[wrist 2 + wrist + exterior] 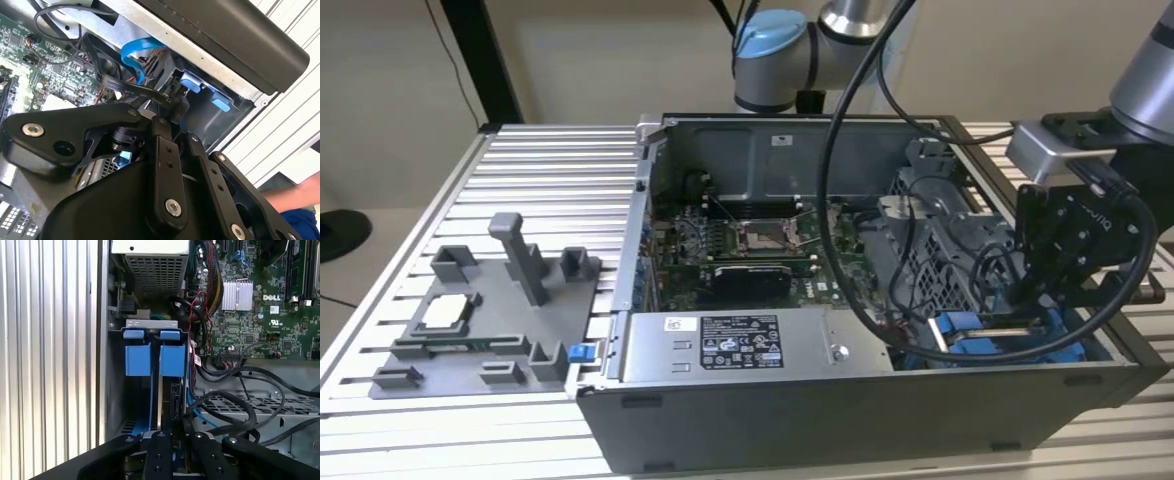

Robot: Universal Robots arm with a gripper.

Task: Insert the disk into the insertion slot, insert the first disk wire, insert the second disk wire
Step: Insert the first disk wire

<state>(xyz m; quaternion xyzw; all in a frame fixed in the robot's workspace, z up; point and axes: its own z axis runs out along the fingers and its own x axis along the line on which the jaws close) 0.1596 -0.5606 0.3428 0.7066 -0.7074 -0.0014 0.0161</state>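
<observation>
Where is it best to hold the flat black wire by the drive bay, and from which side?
Probably at the stiff plug ending the flat black wire, not its limp ribbon. Come from the open side of the case, pinching the plug's flat faces.

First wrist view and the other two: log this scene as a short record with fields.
gripper: gripper low over the insertion slot, at the end of the case on the exterior view's right
slot: two blue fittings at its mouth; whether anything is seated inside, cannot tell
wires: black connector just beyond the gripper; blue cable looped behind it
nearby: power-supply box; a person's arm outside the case
</observation>
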